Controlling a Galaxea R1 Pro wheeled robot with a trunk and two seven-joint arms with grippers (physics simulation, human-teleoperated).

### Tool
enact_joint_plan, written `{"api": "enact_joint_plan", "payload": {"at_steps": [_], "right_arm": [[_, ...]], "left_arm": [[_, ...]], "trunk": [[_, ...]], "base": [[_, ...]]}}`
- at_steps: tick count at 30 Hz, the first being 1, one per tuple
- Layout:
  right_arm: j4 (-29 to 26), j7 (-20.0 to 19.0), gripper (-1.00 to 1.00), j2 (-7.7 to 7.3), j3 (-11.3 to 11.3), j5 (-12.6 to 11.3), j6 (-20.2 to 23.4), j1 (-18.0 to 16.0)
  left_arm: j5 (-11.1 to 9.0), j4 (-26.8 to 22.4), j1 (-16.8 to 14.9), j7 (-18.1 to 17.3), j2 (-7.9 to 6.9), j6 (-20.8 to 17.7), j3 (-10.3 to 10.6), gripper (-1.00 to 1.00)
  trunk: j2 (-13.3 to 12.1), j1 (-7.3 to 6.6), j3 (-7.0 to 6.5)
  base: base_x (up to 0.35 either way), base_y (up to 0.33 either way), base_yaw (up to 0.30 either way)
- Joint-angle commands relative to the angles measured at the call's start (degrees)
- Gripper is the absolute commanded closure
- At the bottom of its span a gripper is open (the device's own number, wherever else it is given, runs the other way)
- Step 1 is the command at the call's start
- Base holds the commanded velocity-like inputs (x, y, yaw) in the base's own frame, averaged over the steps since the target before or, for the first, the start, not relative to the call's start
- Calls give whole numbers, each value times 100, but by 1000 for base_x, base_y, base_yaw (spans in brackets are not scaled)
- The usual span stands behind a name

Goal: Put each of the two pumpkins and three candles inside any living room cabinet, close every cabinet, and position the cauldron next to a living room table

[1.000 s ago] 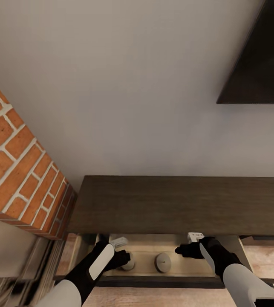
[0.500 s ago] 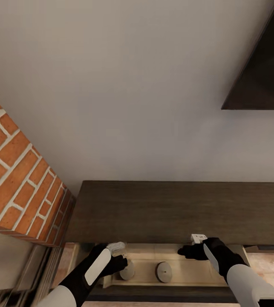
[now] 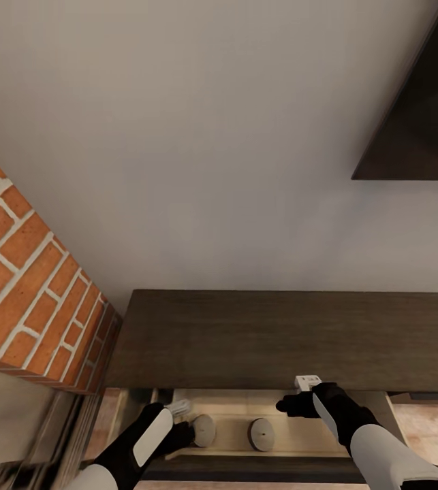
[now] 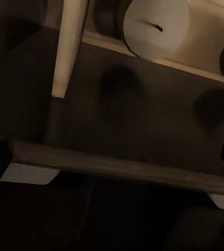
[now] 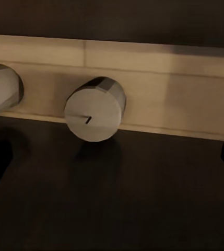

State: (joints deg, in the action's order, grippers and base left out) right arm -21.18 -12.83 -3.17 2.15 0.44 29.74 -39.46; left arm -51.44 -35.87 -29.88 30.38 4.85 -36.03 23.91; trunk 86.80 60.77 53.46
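Left gripper [image 3: 184,431] at cabinet [image 3: 280,333] drawer's front, beside one candle [image 3: 203,429]; right gripper [image 3: 293,405] above drawer interior, near second candle [image 3: 261,434]. Jaw state of either: open. Drawer partly out, probably awaiting push shut.

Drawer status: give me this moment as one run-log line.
cabinet drawer: open | candles inside: two, and | left gripper: beside left candle | right gripper: over drawer, holding nothing visible | pumpkins: not seen
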Motion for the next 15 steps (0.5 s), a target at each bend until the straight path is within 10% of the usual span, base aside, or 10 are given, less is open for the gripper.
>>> {"api": "enact_joint_plan", "payload": {"at_steps": [1,15], "right_arm": [[0,2,-100,0,0,0,2,0],[23,9,-100,0,2,-16,19,0]], "left_arm": [[1,33,0,1,-1,0,0,-100],[4,710,0,-19,13,360,18,-100]], "trunk": [[-42,-23,-19],[-603,-330,-270]], "base": [[0,0,0],[0,0,78]]}}
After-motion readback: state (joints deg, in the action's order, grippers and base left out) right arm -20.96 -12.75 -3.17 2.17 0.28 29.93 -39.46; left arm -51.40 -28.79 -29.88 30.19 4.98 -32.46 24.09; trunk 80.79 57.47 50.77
